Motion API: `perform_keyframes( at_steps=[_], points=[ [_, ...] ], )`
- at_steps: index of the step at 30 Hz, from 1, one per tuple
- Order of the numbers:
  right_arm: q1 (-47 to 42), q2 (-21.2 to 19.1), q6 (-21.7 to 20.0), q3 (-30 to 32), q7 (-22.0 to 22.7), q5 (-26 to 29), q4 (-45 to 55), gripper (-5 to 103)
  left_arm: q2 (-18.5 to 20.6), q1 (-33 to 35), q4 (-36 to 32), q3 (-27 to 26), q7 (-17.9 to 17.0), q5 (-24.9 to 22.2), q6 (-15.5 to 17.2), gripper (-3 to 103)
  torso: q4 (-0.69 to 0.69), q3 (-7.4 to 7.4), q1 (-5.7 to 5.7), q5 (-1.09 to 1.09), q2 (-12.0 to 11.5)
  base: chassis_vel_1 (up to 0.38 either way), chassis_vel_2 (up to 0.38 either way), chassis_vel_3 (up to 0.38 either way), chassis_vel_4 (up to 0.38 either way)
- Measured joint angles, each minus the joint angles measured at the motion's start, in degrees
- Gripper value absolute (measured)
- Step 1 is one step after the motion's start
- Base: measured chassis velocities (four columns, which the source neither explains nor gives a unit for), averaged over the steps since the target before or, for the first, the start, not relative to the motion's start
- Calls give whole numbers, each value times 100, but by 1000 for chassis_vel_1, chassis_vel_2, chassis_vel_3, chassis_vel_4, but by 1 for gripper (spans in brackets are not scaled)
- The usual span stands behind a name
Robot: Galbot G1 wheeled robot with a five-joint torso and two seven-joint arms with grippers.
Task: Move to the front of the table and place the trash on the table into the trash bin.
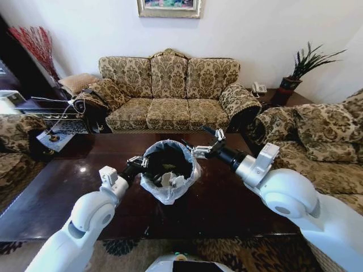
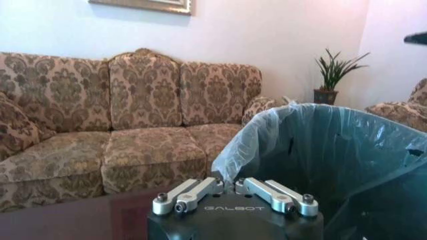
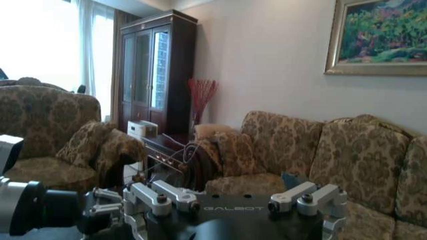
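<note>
The table (image 1: 68, 187) is dark wood polished to a mirror gloss, with window light glaring off its top. The trash bin (image 1: 168, 170) is matt black, lined with a thin, crinkled, see-through plastic bag (image 2: 313, 145). The left gripper (image 2: 233, 192) has brushed grey metal links on a matt black housing, and the sofa (image 1: 170, 96) is woven cloth with a damask pattern

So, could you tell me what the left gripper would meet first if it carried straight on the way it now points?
Probably the trash bin. The left gripper points toward the bin's near side, and its wrist view shows the bag-lined rim right ahead, slightly to one side. Whether they already touch is unclear.
</note>
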Motion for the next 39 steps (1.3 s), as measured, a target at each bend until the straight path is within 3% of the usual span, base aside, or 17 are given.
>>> perform_keyframes(
  at_steps=[12, 22, 25, 28, 34, 39],
  points=[
    [25, -217, 26, 521, 385, 351, 144, 100, -102, 45, -50, -105, 24, 11, 0, 3, 2, -1, -2, -4, 1, 354, -1, -337, 1],
    [-393, -99, -94, 1152, 407, 408, -23, 100, -364, 634, -438, -848, 36, 49, -2, 3, 4, -2, -5, -1, 2, 578, -61, -558, 48],
    [-1326, -39, -272, 2189, -227, 249, -343, 100, -482, 791, -539, -932, 40, 104, -6, 3, 3, -1, -4, -1, 2, 579, -52, -517, 76],
    [-1880, -13, -311, 2733, -481, 85, -610, 100, -528, 835, -540, -988, 49, 108, -21, 3, 0, 0, -2, 2, 2, 526, -61, -531, 52],
    [-2396, 183, -291, 3060, -552, -234, -979, 100, -607, 777, -557, -998, 51, 110, -41, 3, 0, -1, -2, -1, 2, 507, -85, -522, 70],
    [-2749, 500, -252, 3200, -254, -455, -1110, 100, -753, 687, -455, -1092, 94, 305, -43, 3, 1, 0, -2, 0, 1, 522, -85, -524, 82]
  ],
)
